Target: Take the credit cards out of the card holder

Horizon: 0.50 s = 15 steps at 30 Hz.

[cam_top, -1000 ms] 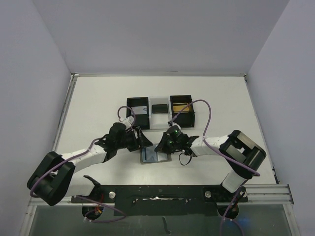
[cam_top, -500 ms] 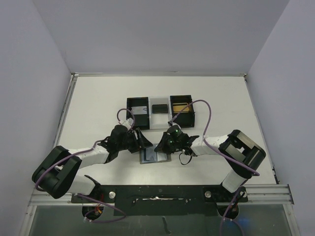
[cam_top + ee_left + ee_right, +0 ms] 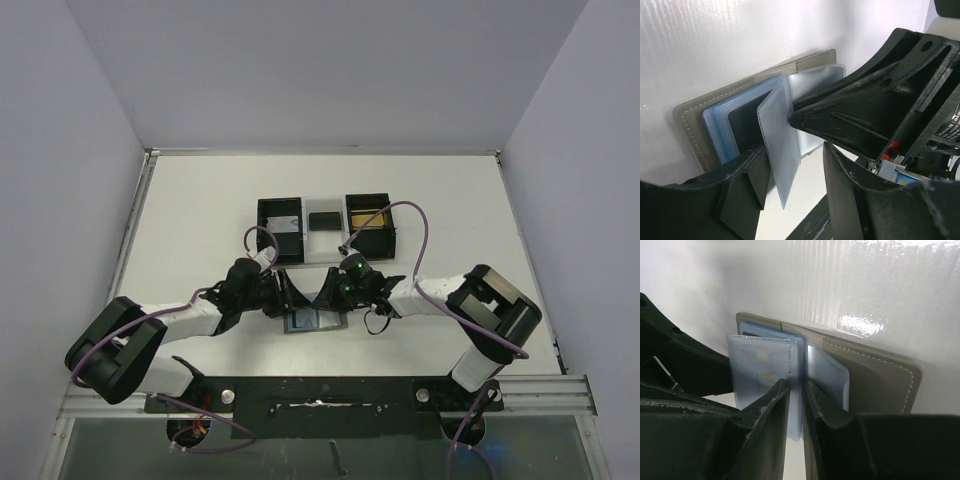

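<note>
The grey card holder (image 3: pixel 316 321) lies open on the table between both arms. In the left wrist view its stitched grey cover (image 3: pixel 690 131) holds blue-grey pocket leaves, and one pale leaf (image 3: pixel 780 145) stands upright. My right gripper (image 3: pixel 330 296) is just opening around that leaf's edge; in the right wrist view (image 3: pixel 796 385) a thin bluish sheet sits between its fingers. A whitish-blue credit card (image 3: pixel 760 371) with gold marks shows in the leaf beside it. My left gripper (image 3: pixel 285 296) is open, its fingers (image 3: pixel 747 190) either side of the upright leaf's lower corner.
A black three-compartment tray (image 3: pixel 261 225) stands just behind the holder, with something yellow in its right compartment (image 3: pixel 368 218). The two grippers are nearly touching over the holder. The table's side rails run along the left and right edges.
My left gripper has moved only slightly, now straddling the upright leaf. The right gripper has stayed in place, starting to let go of the leaf.
</note>
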Each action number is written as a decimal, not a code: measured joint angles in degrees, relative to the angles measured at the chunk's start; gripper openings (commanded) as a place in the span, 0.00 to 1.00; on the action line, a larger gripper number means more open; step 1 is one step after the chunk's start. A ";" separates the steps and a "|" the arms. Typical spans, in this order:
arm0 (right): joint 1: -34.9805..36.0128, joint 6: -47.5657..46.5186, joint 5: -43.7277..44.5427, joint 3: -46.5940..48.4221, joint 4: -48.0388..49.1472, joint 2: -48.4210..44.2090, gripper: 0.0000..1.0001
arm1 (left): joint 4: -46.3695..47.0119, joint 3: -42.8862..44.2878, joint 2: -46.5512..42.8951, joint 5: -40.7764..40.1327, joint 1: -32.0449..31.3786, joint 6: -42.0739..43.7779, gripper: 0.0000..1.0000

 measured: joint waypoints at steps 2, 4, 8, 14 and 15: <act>0.00 -0.42 -0.07 -0.09 0.00 -0.57 0.24 | 0.00 0.00 0.00 0.31 -0.07 0.00 0.44; 0.00 -0.79 -0.04 -0.92 0.07 -2.05 0.28 | -0.02 0.00 0.00 0.39 -0.11 0.00 0.44; 0.00 -0.94 0.35 -2.73 -0.20 -6.88 0.32 | -0.07 0.00 0.00 0.42 -0.15 -0.02 0.44; 0.00 -0.98 3.56 -2.80 -2.49 -12.39 0.37 | -0.24 0.00 0.00 0.42 -0.59 -0.04 0.44; 0.00 -0.96 4.20 -2.82 -2.97 -13.18 0.38 | -0.24 0.02 0.00 0.42 -0.68 -0.04 0.44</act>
